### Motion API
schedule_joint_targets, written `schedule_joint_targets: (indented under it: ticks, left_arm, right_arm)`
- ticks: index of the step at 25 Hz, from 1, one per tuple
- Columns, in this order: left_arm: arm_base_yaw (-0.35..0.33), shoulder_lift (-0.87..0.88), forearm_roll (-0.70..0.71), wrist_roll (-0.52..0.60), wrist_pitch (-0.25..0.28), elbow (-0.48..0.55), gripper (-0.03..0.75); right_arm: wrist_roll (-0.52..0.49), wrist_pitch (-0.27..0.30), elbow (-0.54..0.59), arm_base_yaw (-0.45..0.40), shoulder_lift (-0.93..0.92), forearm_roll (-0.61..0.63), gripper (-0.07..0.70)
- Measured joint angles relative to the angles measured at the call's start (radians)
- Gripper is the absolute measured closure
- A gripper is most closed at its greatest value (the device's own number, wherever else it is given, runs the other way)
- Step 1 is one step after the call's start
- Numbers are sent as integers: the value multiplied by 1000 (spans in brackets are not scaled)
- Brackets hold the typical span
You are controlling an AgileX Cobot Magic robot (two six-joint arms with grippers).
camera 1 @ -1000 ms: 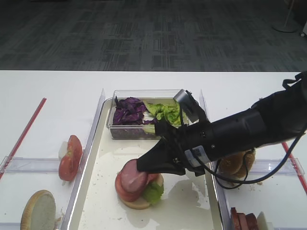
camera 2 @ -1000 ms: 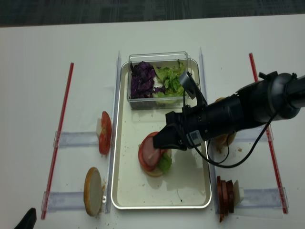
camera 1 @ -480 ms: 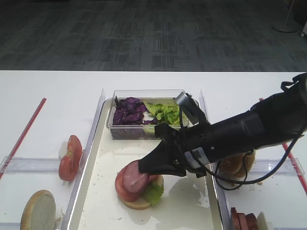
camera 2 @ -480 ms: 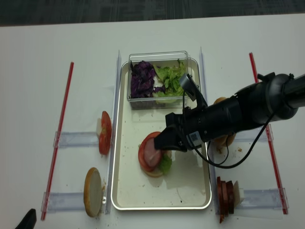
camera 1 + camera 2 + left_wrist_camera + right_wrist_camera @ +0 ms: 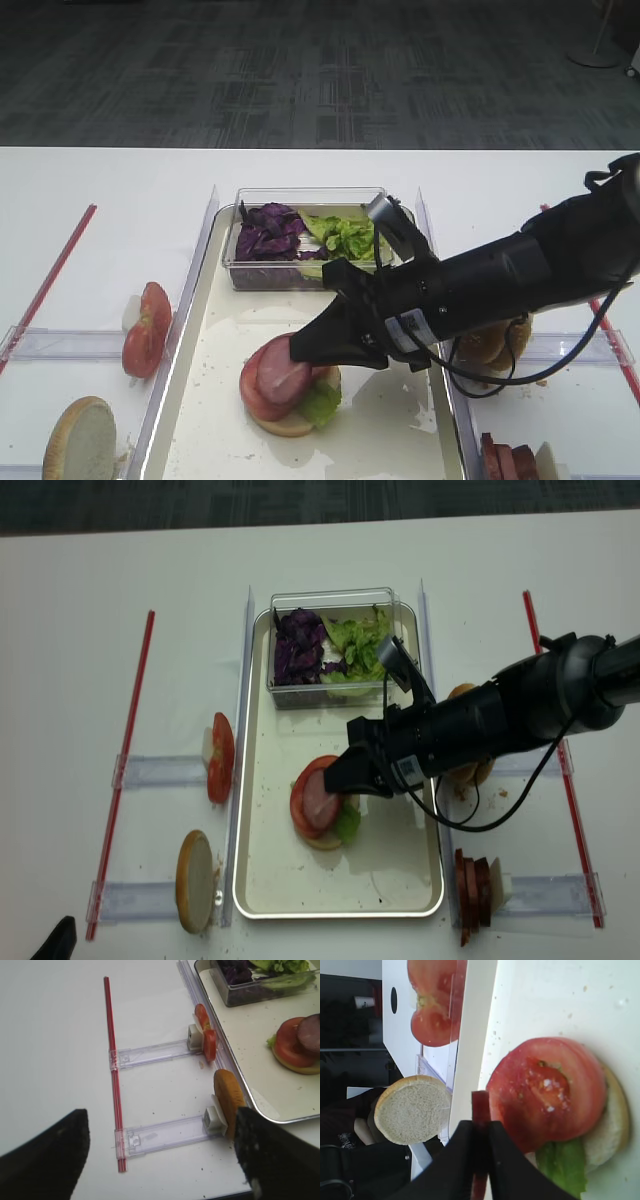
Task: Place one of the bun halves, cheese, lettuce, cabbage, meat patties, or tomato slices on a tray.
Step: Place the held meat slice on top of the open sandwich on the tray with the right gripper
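A: Pinkish-brown meat patty (image 5: 283,364) is sitting pinched in the right gripper (image 5: 300,350), whose jaws are clamped together on its edge. In the first high view it is being held tilted above the tomato slice (image 5: 256,392) of the stack on the tray (image 5: 222,430).

B: And under that?

A: Lettuce (image 5: 320,402) is poking out over a bun half (image 5: 285,424). Behind, the clear box (image 5: 305,196) is holding cabbage (image 5: 266,232) and more lettuce.

B: What is the right wrist view showing?

A: The patty (image 5: 480,1110) is showing edge-on between the closed jaws, just beside the tomato slice (image 5: 545,1092), which is lying on the bun half (image 5: 610,1125) with lettuce (image 5: 559,1165) sticking out.

B: The left wrist view?

A: The left gripper's fingers (image 5: 47,1157) are standing wide apart over the table, well apart from the tray (image 5: 260,1102), gripping nothing. A spare bun half (image 5: 230,1097) is standing in its holder.

B: And the overhead view?

A: The patty (image 5: 320,802) is being held over the tomato slice (image 5: 300,805) at the middle of the tray (image 5: 262,880). More patties (image 5: 474,880) are waiting at the right.

B: So which step?

A: I judge it is placing the patty. Next it needs to be opening the jaws and lifting straight off, without dragging the stack.
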Motion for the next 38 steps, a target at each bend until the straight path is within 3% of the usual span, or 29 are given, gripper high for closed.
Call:
schedule_joint_targets:
  ticks: [25, 38]
  left_arm:
    - [0, 0, 0, 0, 0, 0, 170]
    - [0, 0, 0, 0, 0, 0, 170]
  right_arm:
    - [0, -27, 0, 0, 0, 4, 524]
    - [0, -27, 0, 0, 0, 4, 443]
